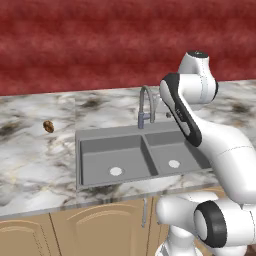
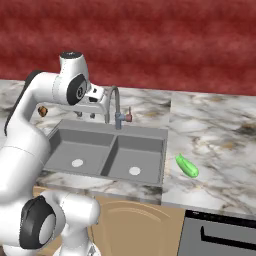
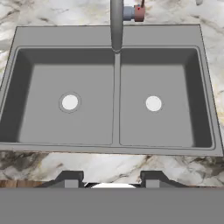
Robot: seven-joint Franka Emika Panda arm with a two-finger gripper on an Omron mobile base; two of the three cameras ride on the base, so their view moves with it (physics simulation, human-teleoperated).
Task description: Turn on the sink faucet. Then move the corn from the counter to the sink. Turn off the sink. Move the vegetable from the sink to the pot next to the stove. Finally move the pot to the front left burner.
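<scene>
Grey sink (image 3: 114,141): two basins, two drains.

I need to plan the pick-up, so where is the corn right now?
In the right base view the corn lies on the counter, just right of the sink, near the front edge; both basins hold nothing.

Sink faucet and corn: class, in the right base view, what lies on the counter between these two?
Between the sink faucet and the corn lie the sink's right rim and bare marble counter.
</scene>
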